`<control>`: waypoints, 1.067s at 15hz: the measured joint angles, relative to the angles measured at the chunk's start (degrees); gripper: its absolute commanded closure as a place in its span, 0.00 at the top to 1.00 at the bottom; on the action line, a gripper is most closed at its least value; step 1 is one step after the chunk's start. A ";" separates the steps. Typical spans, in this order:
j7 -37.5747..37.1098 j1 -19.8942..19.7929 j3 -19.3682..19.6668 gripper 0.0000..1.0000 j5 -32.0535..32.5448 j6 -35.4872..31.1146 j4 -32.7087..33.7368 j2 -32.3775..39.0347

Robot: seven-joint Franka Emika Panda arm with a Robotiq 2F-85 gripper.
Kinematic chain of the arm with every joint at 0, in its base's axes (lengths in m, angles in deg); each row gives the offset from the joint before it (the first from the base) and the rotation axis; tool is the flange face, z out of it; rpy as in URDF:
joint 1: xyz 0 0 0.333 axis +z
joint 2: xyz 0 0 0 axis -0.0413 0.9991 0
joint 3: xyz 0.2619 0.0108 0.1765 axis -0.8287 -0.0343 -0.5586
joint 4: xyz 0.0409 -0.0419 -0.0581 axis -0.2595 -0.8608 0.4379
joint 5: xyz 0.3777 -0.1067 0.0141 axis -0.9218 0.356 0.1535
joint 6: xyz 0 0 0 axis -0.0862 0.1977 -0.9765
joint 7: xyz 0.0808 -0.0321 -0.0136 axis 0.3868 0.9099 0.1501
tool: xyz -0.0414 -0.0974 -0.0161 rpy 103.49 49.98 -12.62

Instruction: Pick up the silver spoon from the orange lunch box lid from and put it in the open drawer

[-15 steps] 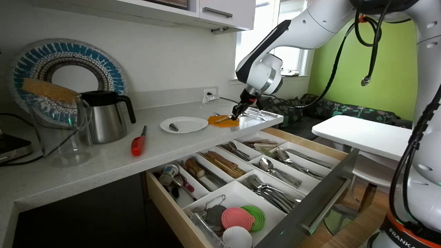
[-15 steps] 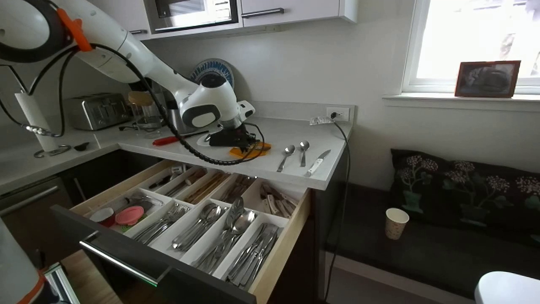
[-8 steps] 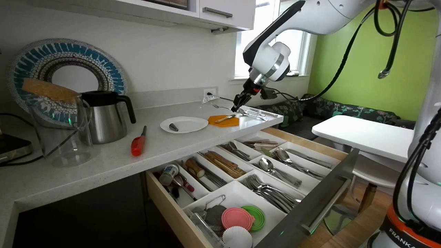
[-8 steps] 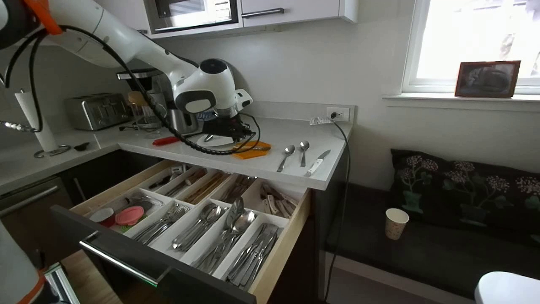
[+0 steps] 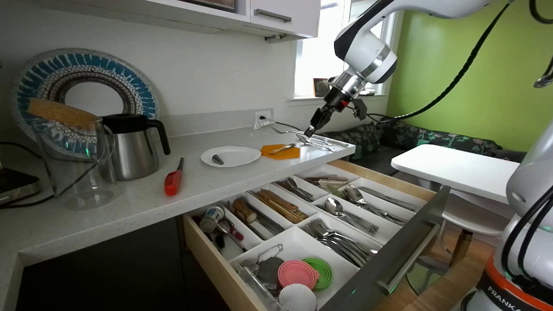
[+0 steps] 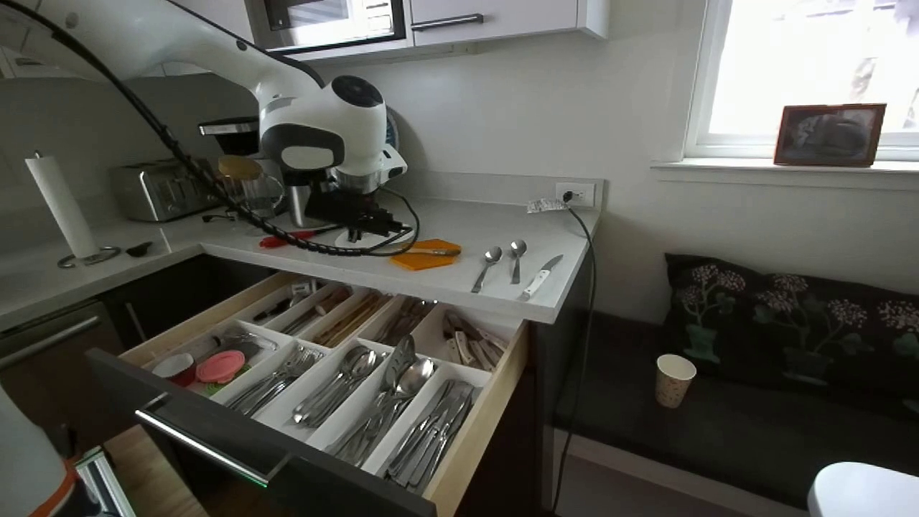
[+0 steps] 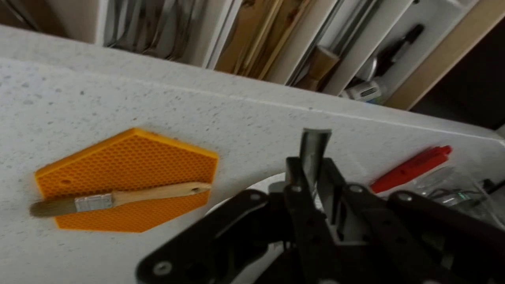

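Note:
My gripper [image 7: 310, 163] is shut on a slim shiny silver utensil [image 7: 314, 148], whose plain handle end sticks out past the fingertips in the wrist view. In an exterior view its far end [image 5: 283, 131] looks like fork tines, not a spoon bowl. The gripper is held above the counter, also seen in an exterior view [image 5: 309, 131]. The orange lid [image 7: 130, 165] lies flat on the counter, hexagonal with a honeycomb surface. A wooden-handled brush [image 7: 154, 193] lies across it, and no spoon shows on it. The open drawer [image 5: 229, 276] with cutlery compartments stands below the counter edge.
A white plate [image 5: 231, 157] with a small grey metal piece and a red lighter [image 5: 173, 181] lie on the counter. Two spoons [image 6: 488, 264] and a white-handled knife [image 6: 540, 278] lie nearer the counter's end. A steel jug [image 5: 134, 155] stands by the wall.
My gripper has risen from low over the orange lid and drawn back from it, with the silver utensil moving along. The orange lid and brush show fully now; the drawer has not moved.

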 measured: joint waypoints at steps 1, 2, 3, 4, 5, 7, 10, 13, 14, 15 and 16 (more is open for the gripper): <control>0.50 -0.08 0.82 0.04 0.23 3.14 -1.35 -1.71; 0.74 -0.25 1.64 0.04 0.97 6.13 -2.67 -3.30; 0.90 -0.42 2.44 0.04 1.96 8.73 -3.94 -4.74; 0.92 -0.68 3.17 0.04 3.36 10.96 -5.13 -5.98; 0.92 -1.01 3.86 0.04 5.11 12.83 -6.31 -7.05; 0.88 -1.82 5.16 0.04 9.16 15.22 -8.70 -8.64; 0.88 -2.98 7.02 0.04 14.76 16.09 -11.73 -9.68; 0.53 -3.93 8.18 0.04 19.29 15.54 -13.57 -9.50; 0.22 -4.09 8.32 0.04 20.28 14.79 -14.04 -9.35; -0.20 -4.16 8.36 0.04 20.91 13.96 -14.38 -9.14; -0.89 -4.17 8.36 0.04 21.48 12.74 -14.70 -8.92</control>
